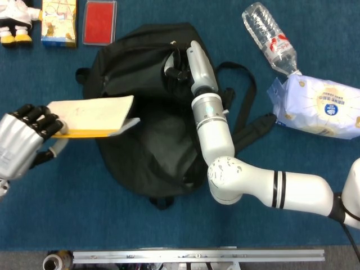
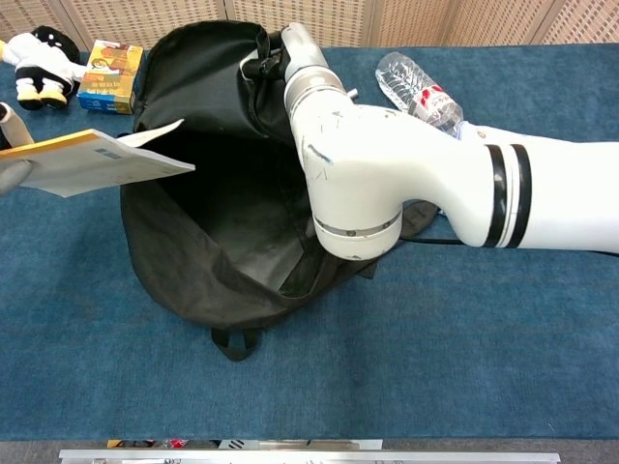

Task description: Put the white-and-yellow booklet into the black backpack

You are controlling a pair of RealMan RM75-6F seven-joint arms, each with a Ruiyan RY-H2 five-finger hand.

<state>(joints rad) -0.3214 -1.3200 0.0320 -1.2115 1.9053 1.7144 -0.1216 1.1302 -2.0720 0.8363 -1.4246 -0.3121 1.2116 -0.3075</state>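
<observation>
The black backpack point(image 1: 140, 129) point(image 2: 213, 232) lies on the blue table with its mouth facing up. My right hand point(image 1: 194, 62) point(image 2: 280, 53) grips the upper flap and holds it raised, so the dark inside shows in the chest view. My left hand point(image 1: 25, 140) holds the white-and-yellow booklet point(image 1: 93, 117) point(image 2: 92, 162) by its left end. The booklet lies nearly flat in the air. Its right end reaches over the left rim of the backpack's mouth. In the chest view only two fingertips of the left hand point(image 2: 8, 121) show at the left edge.
A plush doll point(image 1: 14, 19), a yellow box point(image 1: 59, 21) and a red case point(image 1: 99, 21) line the far left edge. A water bottle point(image 1: 270, 38) and a wet-wipes pack point(image 1: 318, 107) lie at the right. The backpack's straps point(image 1: 247, 112) trail right under my right arm.
</observation>
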